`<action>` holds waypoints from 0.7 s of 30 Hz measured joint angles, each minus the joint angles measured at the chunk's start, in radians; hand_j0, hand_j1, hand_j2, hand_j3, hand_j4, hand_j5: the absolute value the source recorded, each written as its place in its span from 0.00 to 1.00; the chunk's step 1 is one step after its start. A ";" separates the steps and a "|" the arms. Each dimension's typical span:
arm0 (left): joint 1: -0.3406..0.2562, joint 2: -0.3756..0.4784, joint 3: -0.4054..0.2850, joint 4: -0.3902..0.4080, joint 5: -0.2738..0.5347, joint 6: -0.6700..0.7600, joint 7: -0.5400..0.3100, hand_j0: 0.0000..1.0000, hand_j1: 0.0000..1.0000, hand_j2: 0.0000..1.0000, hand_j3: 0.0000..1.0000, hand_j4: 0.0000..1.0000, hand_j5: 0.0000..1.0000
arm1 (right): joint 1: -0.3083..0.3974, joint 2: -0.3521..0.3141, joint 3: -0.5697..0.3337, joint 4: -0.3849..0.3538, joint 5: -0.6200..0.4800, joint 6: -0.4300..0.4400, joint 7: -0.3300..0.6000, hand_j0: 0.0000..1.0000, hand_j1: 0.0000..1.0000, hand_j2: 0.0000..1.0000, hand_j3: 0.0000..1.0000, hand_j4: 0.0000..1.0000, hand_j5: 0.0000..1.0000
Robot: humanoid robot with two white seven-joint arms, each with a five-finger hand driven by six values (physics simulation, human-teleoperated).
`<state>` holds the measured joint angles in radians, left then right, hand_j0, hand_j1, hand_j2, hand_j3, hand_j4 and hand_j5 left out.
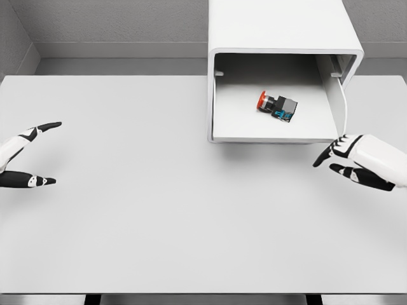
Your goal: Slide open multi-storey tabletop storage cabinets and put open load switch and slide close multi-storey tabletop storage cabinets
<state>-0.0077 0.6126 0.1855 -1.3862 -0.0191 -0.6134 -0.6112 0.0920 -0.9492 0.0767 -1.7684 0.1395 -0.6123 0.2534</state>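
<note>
One storage cabinet (280,38) stands at the far edge of the white surface (159,222), and its single drawer (229,121) is pulled out toward the robot. One load switch (278,106) lies inside that drawer, on the drawer floor at about its middle; it has a red button end pointing left and a dark grey body with a small blue mark, and it sits tilted rather than square to the drawer walls. It looks to be lying on its side, though the view is too small to be sure.

Two hands are in view, neither holding anything. The right hand (346,159) sits just beside the drawer's front right corner, its black-tipped fingers (327,155) pointing left toward the drawer front, thumb below and fingers above with a clear gap between them. Whether the upper fingertips touch the drawer's front lip cannot be told. The left hand (28,155) is well to the left of the drawer, over the left edge of the surface, with one finger stretched up and right and the thumb reaching right below it, spread wide apart.
</note>
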 measured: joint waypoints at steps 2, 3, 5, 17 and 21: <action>0.000 0.000 0.000 0.003 0.000 0.000 0.000 1.00 1.00 1.00 1.00 1.00 1.00 | -0.035 0.025 0.009 0.000 0.015 0.000 0.000 0.55 0.55 0.55 0.55 0.55 0.55; 0.000 0.000 0.000 0.003 0.000 0.000 0.000 1.00 1.00 1.00 1.00 1.00 1.00 | -0.048 0.038 0.018 0.000 0.022 0.000 0.000 0.55 0.55 0.55 0.55 0.55 0.55; 0.000 0.000 0.000 0.004 0.000 0.000 0.000 1.00 1.00 1.00 1.00 1.00 1.00 | -0.058 0.062 0.036 0.000 0.037 0.000 0.000 0.55 0.55 0.55 0.55 0.55 0.55; 0.000 0.000 0.000 0.005 0.000 0.000 0.000 1.00 1.00 1.00 1.00 1.00 1.00 | -0.166 0.145 0.106 0.004 0.095 0.000 -0.001 0.55 0.55 0.55 0.55 0.55 0.55; 0.000 0.000 0.000 0.005 0.000 0.000 0.000 1.00 1.00 1.00 1.00 1.00 1.00 | -0.190 0.172 0.134 0.010 0.110 0.000 0.000 0.55 0.55 0.55 0.55 0.55 0.55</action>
<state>-0.0077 0.6126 0.1855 -1.3815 -0.0192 -0.6133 -0.6112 -0.0982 -0.7776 0.2109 -1.7587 0.2498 -0.6122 0.2533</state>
